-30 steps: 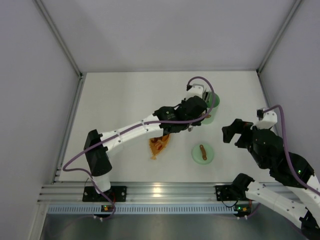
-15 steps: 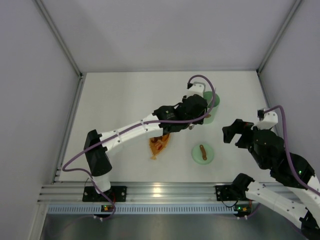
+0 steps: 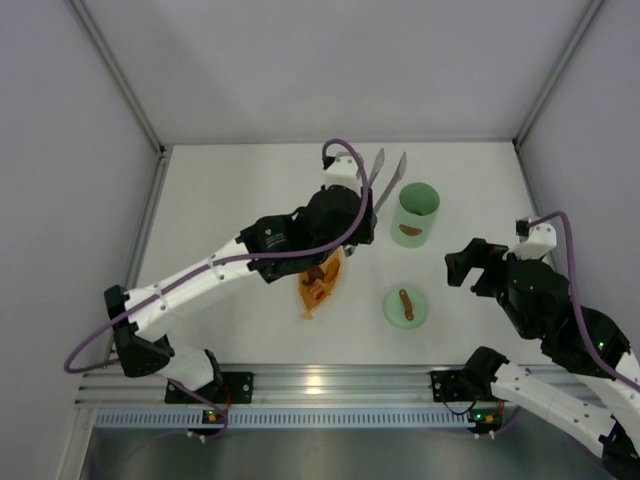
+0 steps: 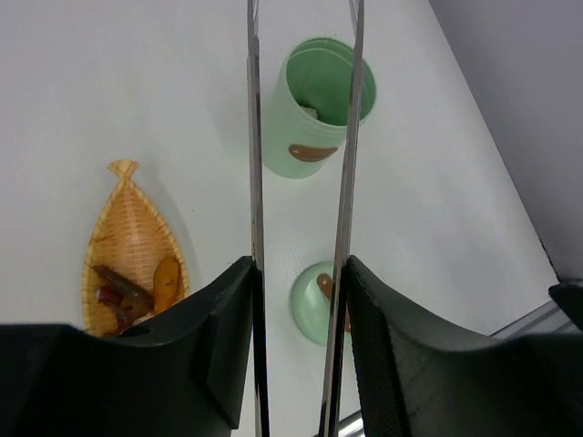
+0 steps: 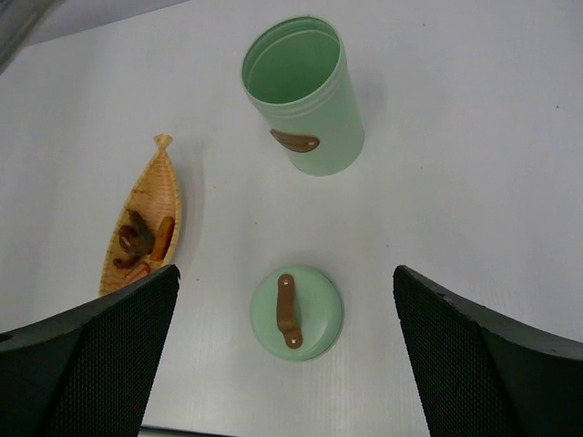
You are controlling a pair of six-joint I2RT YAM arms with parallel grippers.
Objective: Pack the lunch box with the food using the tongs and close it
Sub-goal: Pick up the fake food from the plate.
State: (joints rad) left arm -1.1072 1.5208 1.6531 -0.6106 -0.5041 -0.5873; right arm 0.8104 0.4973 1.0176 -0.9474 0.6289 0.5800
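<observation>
Metal first: the tongs [image 4: 253,137] are two thin, flat, silver-grey strips with a smooth shine. Your left gripper [image 4: 299,282] is clamped on them, each strip lying against the inner face of a black finger. Their long axis runs from the gripper toward the back wall, leaning slightly right in the overhead view. The two tips stand apart and point away from you, and the joined end is hidden behind the gripper. Seen from above, the tips sit just left of the lunch box [image 3: 415,214]; from the left wrist, the right strip crosses its rim.

The lunch box is one pale mint-green cylinder of smooth matte finish, upright and uncovered on the white table [image 3: 230,200], with a brown oval mark on its side. You can see a pale bit against its inner wall, but you cannot tell what it is. Its lid [image 5: 296,312], a single flat green disc with a brown strip handle, lies near it on the side toward you, apart from it.

One woven orange tray [image 5: 146,228], leaf-shaped with a pinched tail, lies to the left. The food [image 5: 144,241] rests in it: roughly four small pieces, dark brown, reddish and orange, overlapping so the count is unsure.

Your right gripper [image 3: 465,262] hangs spread wide with nothing between its mesh-textured black fingers.
</observation>
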